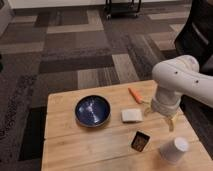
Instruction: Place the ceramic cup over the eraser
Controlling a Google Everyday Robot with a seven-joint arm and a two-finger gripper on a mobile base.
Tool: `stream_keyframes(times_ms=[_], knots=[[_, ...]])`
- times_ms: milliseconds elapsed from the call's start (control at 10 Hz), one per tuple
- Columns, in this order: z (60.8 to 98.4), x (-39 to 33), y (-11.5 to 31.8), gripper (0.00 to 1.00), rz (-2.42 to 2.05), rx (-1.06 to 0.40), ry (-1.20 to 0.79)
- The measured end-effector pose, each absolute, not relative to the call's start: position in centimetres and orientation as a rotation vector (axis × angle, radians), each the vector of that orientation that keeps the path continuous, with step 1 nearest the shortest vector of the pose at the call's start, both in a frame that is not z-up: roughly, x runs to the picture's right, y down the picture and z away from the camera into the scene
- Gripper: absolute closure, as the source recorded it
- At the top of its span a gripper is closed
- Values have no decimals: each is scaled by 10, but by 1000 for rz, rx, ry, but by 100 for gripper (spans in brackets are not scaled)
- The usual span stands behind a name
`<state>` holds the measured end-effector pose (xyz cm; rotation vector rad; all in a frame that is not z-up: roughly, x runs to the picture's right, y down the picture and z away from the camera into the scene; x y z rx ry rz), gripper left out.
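Soft, even indoor light falls from above on the wooden table (75, 145), bright enough to show its pale grain, and nothing on it throws a hard-edged shadow. The dark blue bowl (92, 110) carries faint pale reflections on its inner glaze, the only glare in view. Right of the bowl the white arm (185, 80) is the brightest surface, and under it the gripper (160, 117), fingers spread apart, hangs over the table in the arm's own shade. Further right of the bowl and nearer the camera, the ceramic cup (173, 149) is palest on top and greyer down its side. The carpet (75, 45) beyond the bowl lies dimmer
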<state>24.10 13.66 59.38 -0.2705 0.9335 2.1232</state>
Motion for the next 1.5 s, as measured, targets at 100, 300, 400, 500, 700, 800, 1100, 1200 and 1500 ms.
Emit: stream_keyframes(times_ms=[100,300,400,500,700,800,1100,1200,1500], knots=[[583,255,141,35,2149,-227,949],[561,288,155,35,2214,-166,986],[555,303,164,35,2225,-166,1004],[550,319,176,35,2231,-186,1027],[547,334,190,35,2233,-217,1047],[550,339,199,35,2216,-257,1040],[566,331,222,35,2093,-366,976],[573,330,226,35,2069,-367,963],[588,324,231,35,2029,-367,920]])
